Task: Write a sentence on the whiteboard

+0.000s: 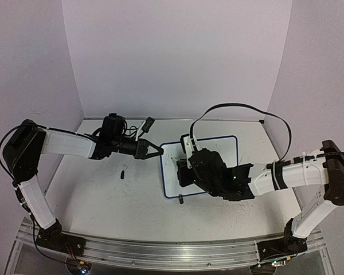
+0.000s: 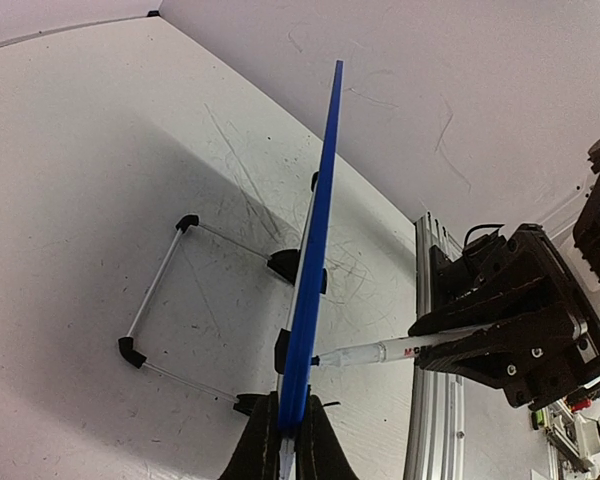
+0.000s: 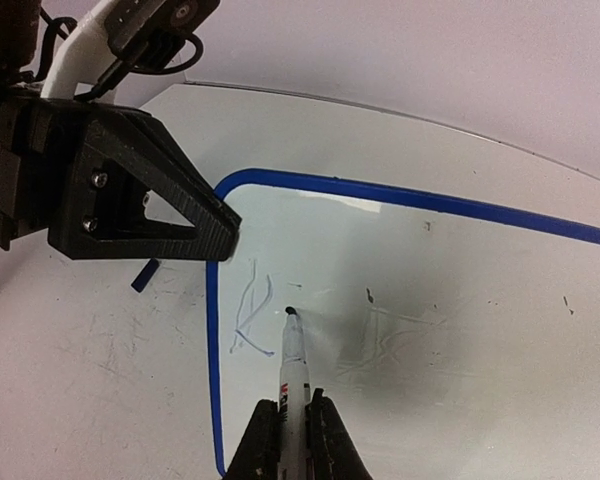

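Right wrist view: whiteboard (image 3: 460,300), on the table (image 1: 92,189), carries only the first letter of the sentence (image 3: 250,310). We see right gripper (image 3: 292,425) clamped on marker (image 3: 293,360), tip at board, and left gripper (image 2: 290,415) pinching its edge. Next: steady strokes onward.

Scuffed grey-white tabletop (image 1: 103,200) just behind aluminium rail (image 1: 172,252). Small dark cap-like piece (image 1: 121,173) lying further back from rail, left of centre. Plain white walls (image 1: 178,57) farthest from rail.
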Available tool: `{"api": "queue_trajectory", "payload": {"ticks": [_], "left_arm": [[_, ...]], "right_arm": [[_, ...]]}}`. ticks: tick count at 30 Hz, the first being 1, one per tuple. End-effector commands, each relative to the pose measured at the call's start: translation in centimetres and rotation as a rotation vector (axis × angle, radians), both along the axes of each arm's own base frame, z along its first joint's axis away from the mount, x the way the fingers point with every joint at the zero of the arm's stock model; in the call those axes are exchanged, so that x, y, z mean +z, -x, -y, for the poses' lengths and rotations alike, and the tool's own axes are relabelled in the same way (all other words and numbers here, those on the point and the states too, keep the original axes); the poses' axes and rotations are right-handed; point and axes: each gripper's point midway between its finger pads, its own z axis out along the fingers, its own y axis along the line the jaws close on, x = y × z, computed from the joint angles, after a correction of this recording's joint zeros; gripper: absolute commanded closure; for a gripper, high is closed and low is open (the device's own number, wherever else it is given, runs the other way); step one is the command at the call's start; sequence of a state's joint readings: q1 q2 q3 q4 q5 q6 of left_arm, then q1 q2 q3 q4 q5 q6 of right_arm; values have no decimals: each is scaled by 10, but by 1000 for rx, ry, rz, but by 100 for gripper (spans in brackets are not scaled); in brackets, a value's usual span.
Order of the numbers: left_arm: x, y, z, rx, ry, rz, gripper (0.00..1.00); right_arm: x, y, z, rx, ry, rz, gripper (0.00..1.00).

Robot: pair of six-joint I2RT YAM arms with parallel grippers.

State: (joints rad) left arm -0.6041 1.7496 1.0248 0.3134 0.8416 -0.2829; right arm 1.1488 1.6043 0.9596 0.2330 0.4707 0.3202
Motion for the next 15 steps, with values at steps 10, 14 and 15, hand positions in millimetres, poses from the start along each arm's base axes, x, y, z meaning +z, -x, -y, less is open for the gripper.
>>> {"api": "queue_trajectory", "payload": {"ticks": [10, 14, 15], "left_arm": [[18, 6, -1, -22, 29, 36, 100], [18, 6, -1, -23, 29, 35, 100], [18, 6, -1, -23, 29, 34, 100]], "right_arm": [[-17, -1, 8, -41, 36, -35, 100], [-25, 2, 9, -38, 44, -54, 100], [-27, 4, 9, -37, 47, -58, 100]]}}
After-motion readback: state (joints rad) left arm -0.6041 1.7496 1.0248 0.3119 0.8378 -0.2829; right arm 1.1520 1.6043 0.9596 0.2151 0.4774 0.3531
